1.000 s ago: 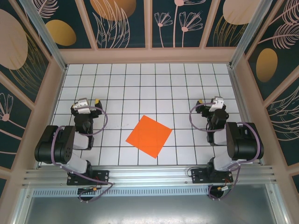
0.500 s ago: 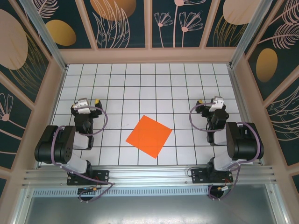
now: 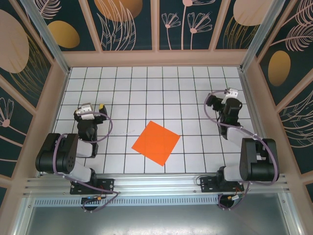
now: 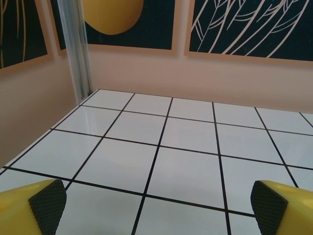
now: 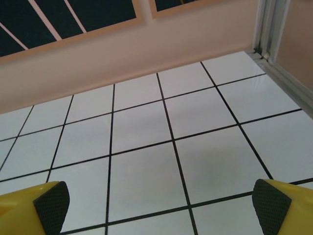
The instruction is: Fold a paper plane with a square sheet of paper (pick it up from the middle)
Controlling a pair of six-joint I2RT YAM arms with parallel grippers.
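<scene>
The flat bright orange square sheet of paper (image 3: 156, 142) lies at lower centre of the white gridded table (image 3: 146, 83), between the left gripper (image 3: 92, 106) and the right gripper (image 3: 228, 92), both spread wide and empty.

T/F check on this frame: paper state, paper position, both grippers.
1. The square sheet of paper lies flat and unfolded on the table. True.
2. The left gripper is shut on the sheet. False: its jaws stand wide open over bare table, holding nothing.
3. The right gripper is open and empty. True.
4. The sheet lies against the back wall. False: it lies nearer the table's front edge, about midway across.
5. The sheet sits square to the table's edges. False: it is turned at an angle to them.
</scene>
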